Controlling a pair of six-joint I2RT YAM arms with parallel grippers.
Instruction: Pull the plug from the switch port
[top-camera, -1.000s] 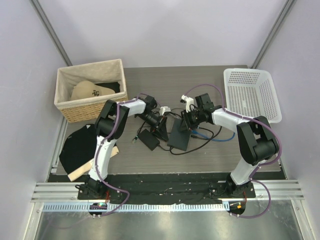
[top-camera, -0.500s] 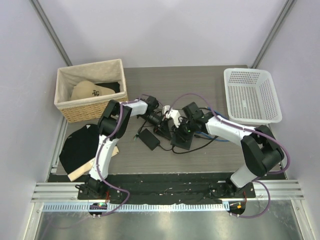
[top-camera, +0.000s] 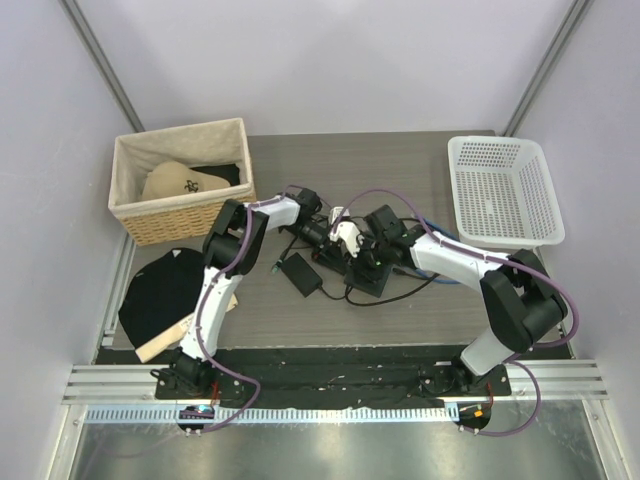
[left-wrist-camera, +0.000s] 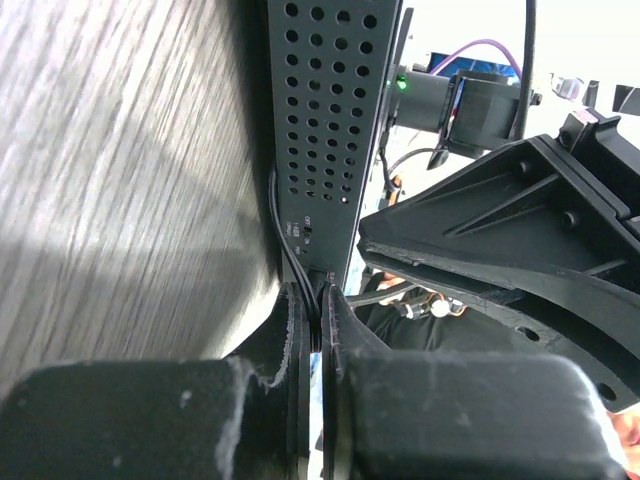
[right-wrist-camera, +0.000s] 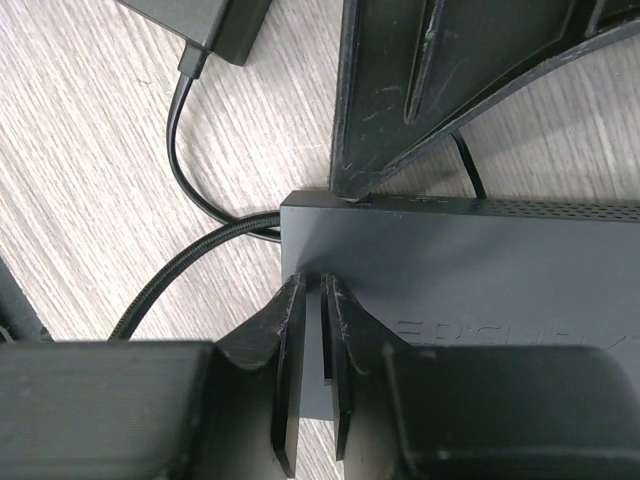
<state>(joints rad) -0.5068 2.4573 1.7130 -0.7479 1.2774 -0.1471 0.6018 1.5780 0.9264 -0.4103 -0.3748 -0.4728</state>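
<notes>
left pincer (left-wrist-camera: 318, 300) clamps a thin black cord (left-wrist-camera: 280, 230) at the switch box (left-wrist-camera: 330, 110) edge. right pincer (right-wrist-camera: 312, 290) — narrow, crowding close — sits at the box corner; i cannot tell if it grips.

Top view: plug and port not visible, covered where left arm (top-camera: 262, 212) and right arm (top-camera: 452, 255) meet over the black box (top-camera: 372, 282). Right wrist view: box runs off right edge, cable end in frame; adapter brick (right-wrist-camera: 205, 25) cut by top edge.
</notes>
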